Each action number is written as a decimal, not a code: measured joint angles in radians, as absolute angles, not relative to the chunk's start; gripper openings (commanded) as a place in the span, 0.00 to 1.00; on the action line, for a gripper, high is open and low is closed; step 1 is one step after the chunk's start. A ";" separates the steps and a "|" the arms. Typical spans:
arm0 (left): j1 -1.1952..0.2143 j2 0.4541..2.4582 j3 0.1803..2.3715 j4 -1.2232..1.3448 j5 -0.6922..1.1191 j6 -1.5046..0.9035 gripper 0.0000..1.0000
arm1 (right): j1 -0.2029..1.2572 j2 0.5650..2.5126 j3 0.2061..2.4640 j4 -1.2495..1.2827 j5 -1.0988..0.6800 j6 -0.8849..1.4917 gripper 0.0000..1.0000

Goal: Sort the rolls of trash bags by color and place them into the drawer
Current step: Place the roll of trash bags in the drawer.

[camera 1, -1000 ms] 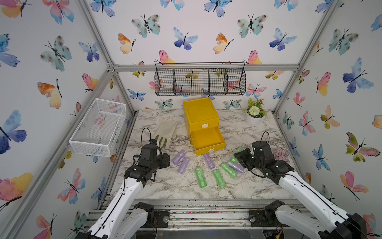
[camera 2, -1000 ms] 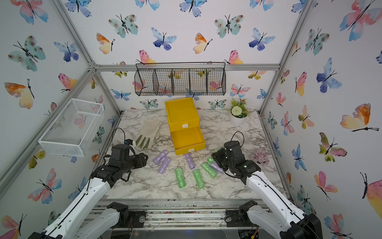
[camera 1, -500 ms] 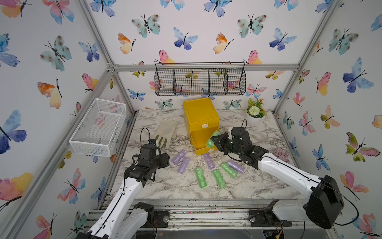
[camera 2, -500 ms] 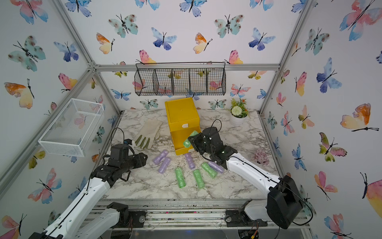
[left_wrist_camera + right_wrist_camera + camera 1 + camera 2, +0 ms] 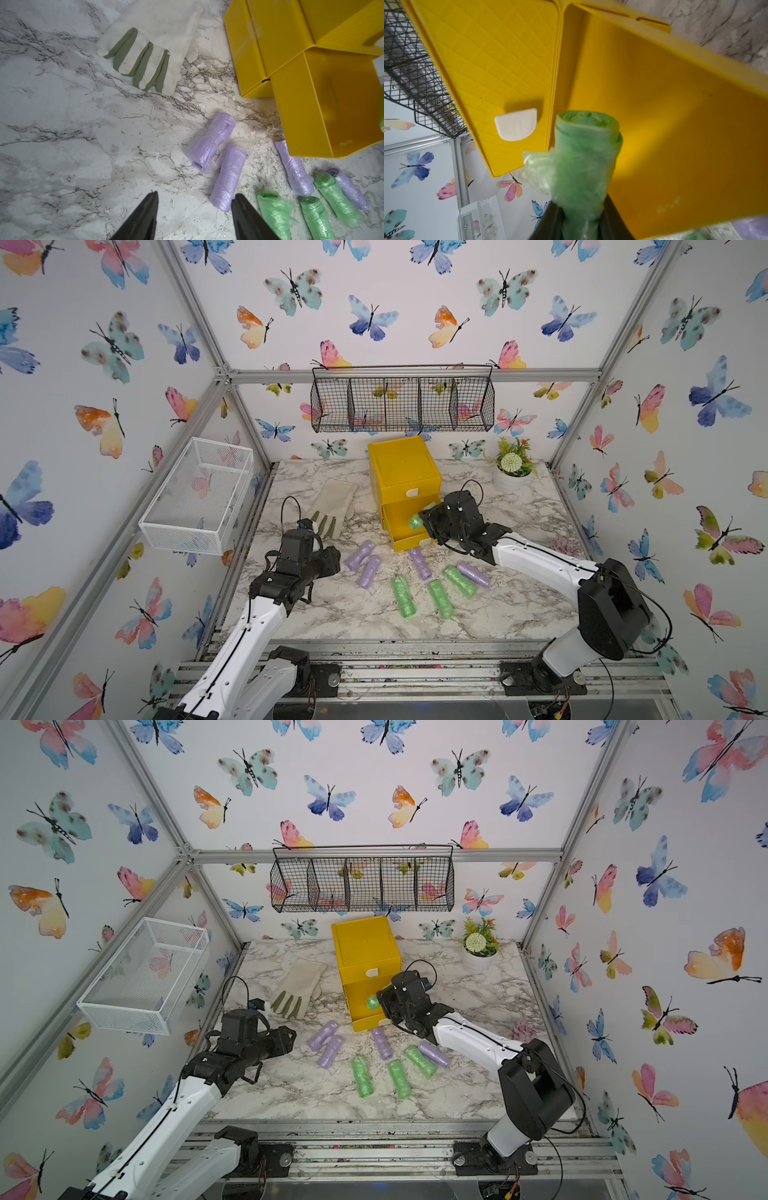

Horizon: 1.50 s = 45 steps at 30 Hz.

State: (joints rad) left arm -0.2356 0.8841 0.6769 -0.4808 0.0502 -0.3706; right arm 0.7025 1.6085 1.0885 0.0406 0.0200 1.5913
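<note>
The drawer [image 5: 405, 472] is a yellow chest at the back of the marble table, its bottom drawer [image 5: 397, 531] pulled out. My right gripper [image 5: 424, 520] is shut on a green roll [image 5: 414, 523], holding it over the open drawer; the right wrist view shows this roll [image 5: 583, 162] pinched between the jaws [image 5: 581, 218] above the yellow floor. Several purple rolls [image 5: 360, 554] and three green rolls [image 5: 403, 596] lie in front of the chest. Left of them, my left gripper [image 5: 194, 209] hovers open and empty, one purple roll [image 5: 228, 178] lying just ahead of one fingertip.
A pale glove [image 5: 334, 506] with green fingers lies left of the chest. A white mesh basket [image 5: 199, 493] hangs on the left wall, and a black wire basket [image 5: 401, 404] on the back wall. A potted plant [image 5: 513, 472] stands at the back right.
My right arm has swung from the rolls at the front right up to the open drawer, carrying a green roll. The left arm has stayed put.
</note>
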 measured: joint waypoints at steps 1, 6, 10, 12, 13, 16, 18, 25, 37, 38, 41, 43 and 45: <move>-0.235 0.884 0.677 -0.480 0.051 -0.371 0.61 | 0.702 1.618 1.092 0.040 0.029 1.602 0.27; -0.233 0.884 0.677 -0.476 0.053 -0.370 0.61 | 0.702 1.666 1.145 0.036 0.073 1.634 0.28; -0.228 0.883 0.677 -0.475 0.061 -0.370 0.61 | 0.702 1.701 1.195 0.037 0.098 1.650 0.29; -0.226 0.883 0.677 -0.475 0.065 -0.370 0.61 | 0.702 1.717 1.208 0.036 0.108 1.657 0.30; -0.223 0.883 0.677 -0.475 0.067 -0.370 0.61 | 0.702 1.724 1.212 0.035 0.112 1.658 0.30; -0.218 0.881 0.677 -0.473 0.070 -0.370 0.61 | 0.702 1.753 1.229 0.029 0.125 1.662 0.30; -0.217 0.881 0.677 -0.472 0.073 -0.370 0.61 | 0.702 1.774 1.245 0.022 0.135 1.664 0.31; -0.215 0.881 0.677 -0.471 0.076 -0.368 0.62 | 0.702 1.825 1.309 -0.008 0.160 1.664 0.33; -0.209 0.879 0.677 -0.469 0.083 -0.367 0.62 | 0.695 1.865 1.334 -0.030 0.173 1.664 0.41; -0.208 0.879 0.677 -0.469 0.084 -0.367 0.62 | 0.694 1.865 1.334 -0.030 0.174 1.664 0.42; -0.208 0.879 0.677 -0.469 0.084 -0.367 0.62 | 0.693 1.865 1.334 -0.030 0.179 1.663 0.43; -0.208 0.879 0.677 -0.469 0.084 -0.367 0.62 | 0.692 1.865 1.334 -0.030 0.180 1.664 0.43; -0.208 0.879 0.677 -0.469 0.084 -0.367 0.62 | 0.688 1.865 1.334 -0.030 0.180 1.664 0.44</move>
